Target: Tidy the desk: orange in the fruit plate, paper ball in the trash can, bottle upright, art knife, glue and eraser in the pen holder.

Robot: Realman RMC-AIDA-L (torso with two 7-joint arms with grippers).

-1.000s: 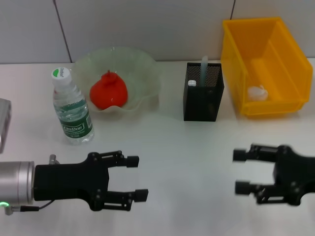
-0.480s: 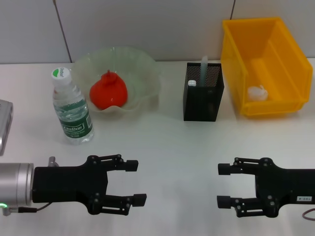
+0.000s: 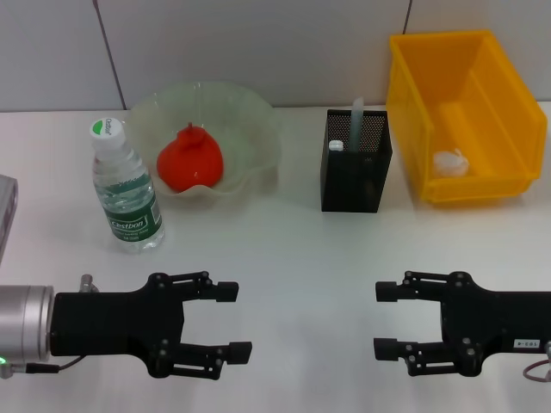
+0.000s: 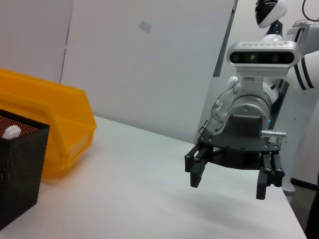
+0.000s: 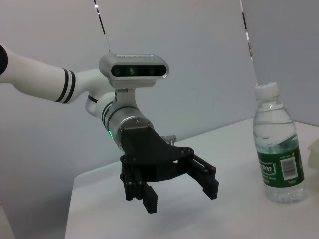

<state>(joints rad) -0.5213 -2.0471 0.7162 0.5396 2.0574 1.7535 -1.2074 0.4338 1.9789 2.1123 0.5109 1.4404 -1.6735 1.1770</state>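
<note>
The orange [image 3: 190, 161] lies in the glass fruit plate [image 3: 258, 116]. The bottle [image 3: 126, 189] stands upright left of the plate and also shows as the bottle [image 5: 276, 154] in the right wrist view. The paper ball [image 3: 449, 162] rests inside the yellow trash can [image 3: 413, 103]. A white cap [image 3: 336, 145] and a pale stick [image 3: 357, 112] poke out of the black mesh pen holder [image 3: 355, 176]; I cannot tell which is the glue or the art knife. The eraser is hidden. My left gripper [image 3: 234, 320] and right gripper [image 3: 385, 320] hover open over the near table, both holding nothing.
A grey device [image 3: 7, 206] sits at the left edge. The left wrist view shows the right gripper [image 4: 229, 184], the yellow bin [image 4: 55, 124] and the pen holder [image 4: 20, 174]. The right wrist view shows the left gripper [image 5: 180, 196].
My right gripper has moved left and nearer to the table's front edge. The left gripper has drifted slightly nearer too. Both stayed open.
</note>
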